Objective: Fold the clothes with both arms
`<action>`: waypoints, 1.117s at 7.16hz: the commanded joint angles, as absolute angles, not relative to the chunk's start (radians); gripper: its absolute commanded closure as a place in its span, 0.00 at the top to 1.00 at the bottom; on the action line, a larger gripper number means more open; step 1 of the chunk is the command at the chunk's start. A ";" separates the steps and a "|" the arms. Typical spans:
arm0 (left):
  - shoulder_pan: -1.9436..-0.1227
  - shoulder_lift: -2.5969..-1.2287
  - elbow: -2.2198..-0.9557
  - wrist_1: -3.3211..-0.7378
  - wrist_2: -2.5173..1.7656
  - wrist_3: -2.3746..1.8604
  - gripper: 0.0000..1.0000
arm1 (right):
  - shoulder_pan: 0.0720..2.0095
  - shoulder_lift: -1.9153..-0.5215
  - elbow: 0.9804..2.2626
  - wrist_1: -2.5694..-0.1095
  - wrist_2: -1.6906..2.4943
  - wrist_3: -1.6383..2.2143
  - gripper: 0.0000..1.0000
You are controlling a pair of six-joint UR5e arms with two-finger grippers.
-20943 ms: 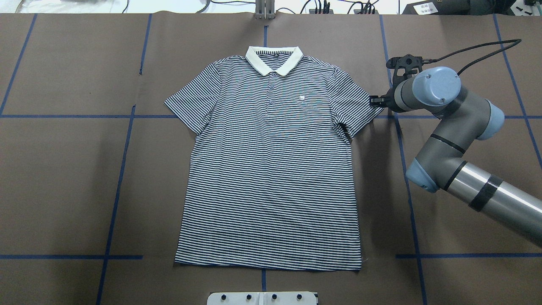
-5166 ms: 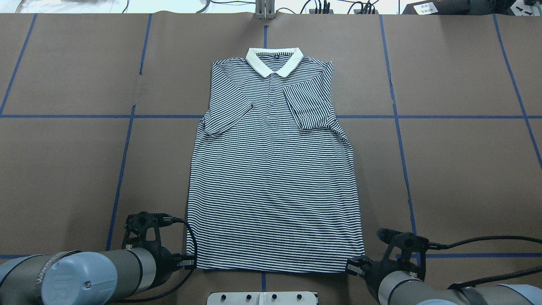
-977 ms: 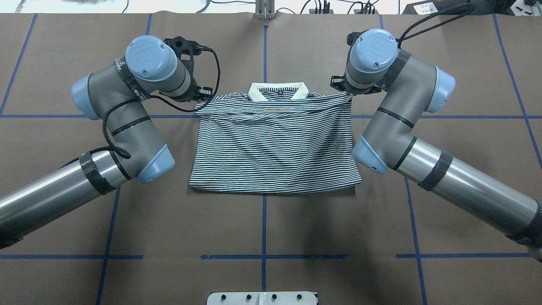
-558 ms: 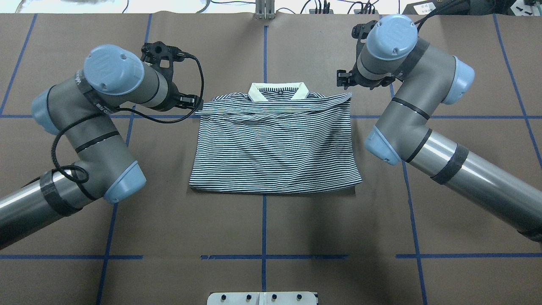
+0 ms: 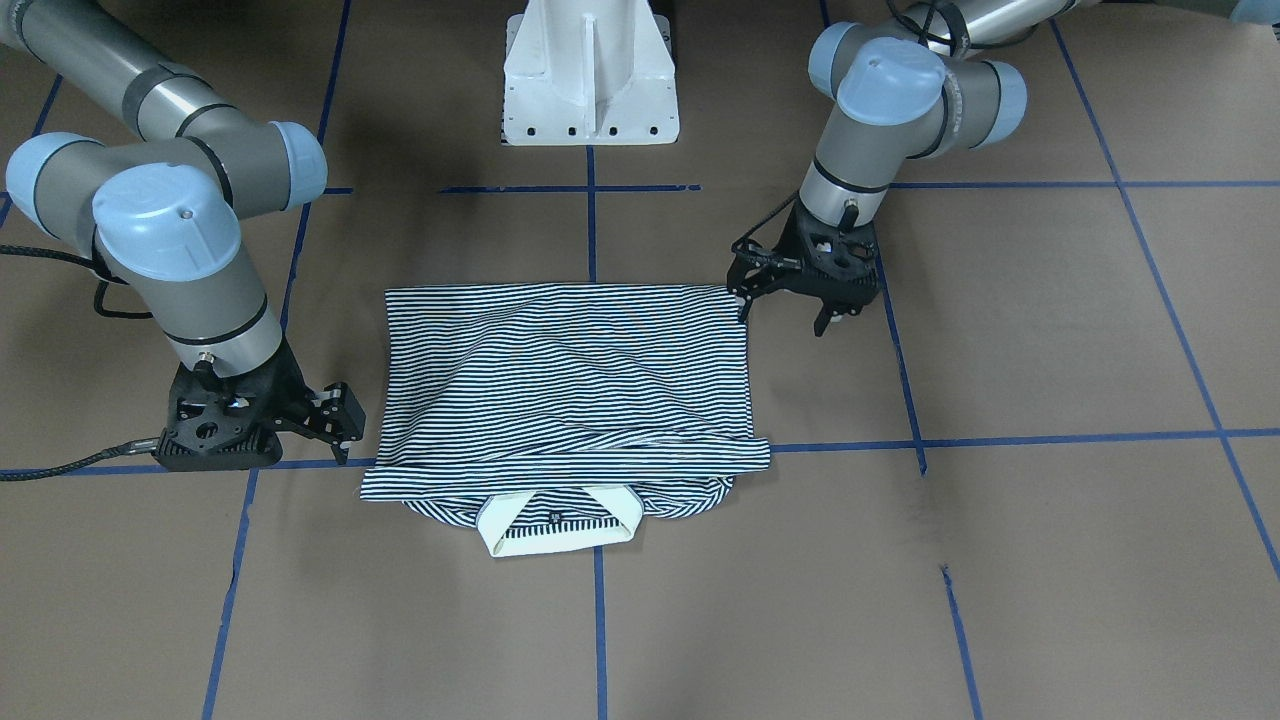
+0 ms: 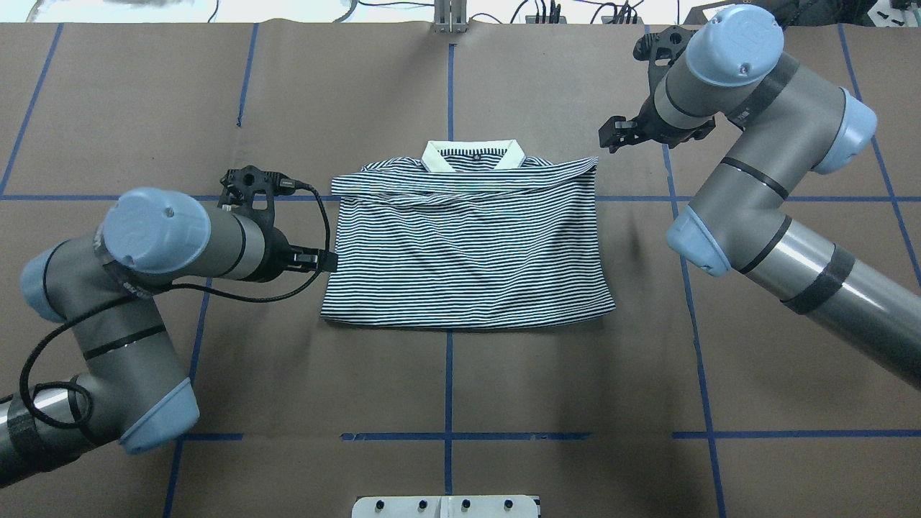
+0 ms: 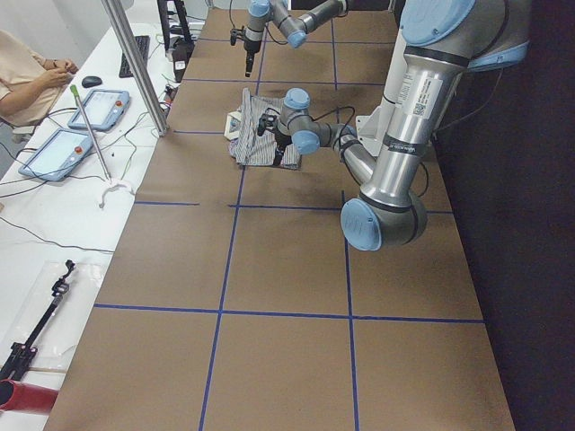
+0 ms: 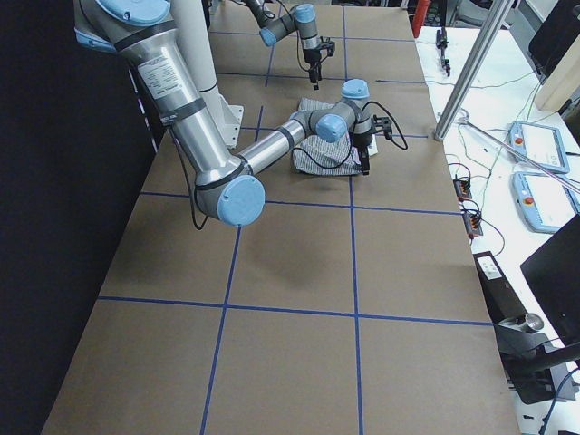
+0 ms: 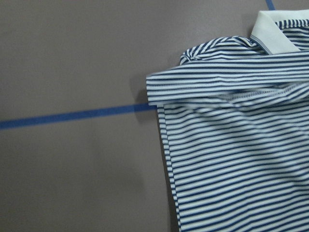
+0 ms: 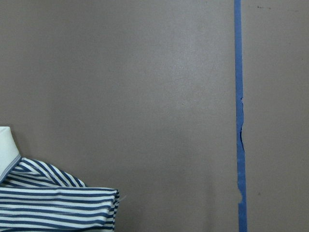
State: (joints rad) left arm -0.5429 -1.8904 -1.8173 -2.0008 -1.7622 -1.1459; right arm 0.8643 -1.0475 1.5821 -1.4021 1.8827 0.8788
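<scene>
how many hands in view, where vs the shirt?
2. Left hand beside the shirt, at its left edge; right hand off its far right corner, apart from it. None hidden.

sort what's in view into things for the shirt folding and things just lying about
For the job: shirt, left hand, right hand.
Lying about: white base, blue tape lines, tablets.

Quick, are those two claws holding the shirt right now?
Left gripper: open, holding nothing, beside the shirt.
Right gripper: open, holding nothing.
</scene>
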 commanded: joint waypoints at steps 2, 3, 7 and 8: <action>-0.434 -1.855 -1.806 -2.077 -1.712 -1.290 0.43 | 0.865 -1.049 1.585 -1.402 1.884 0.880 1.00; -0.425 -1.870 -1.802 -2.071 -1.712 -1.290 0.43 | 0.865 -1.049 1.585 -1.402 1.884 0.879 1.00; -0.423 -1.885 -1.767 -2.071 -1.712 -1.289 0.43 | 0.865 -1.052 1.585 -1.401 1.882 0.880 1.00; -0.423 -1.887 -1.767 -2.071 -1.712 -1.287 0.43 | 0.865 -1.054 1.585 -1.401 1.882 0.882 1.00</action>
State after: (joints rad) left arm -0.4235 -1.8846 -1.7695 -2.0708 -1.7119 -1.2888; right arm 0.8652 -1.0520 1.5846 -1.4010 1.8823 0.8803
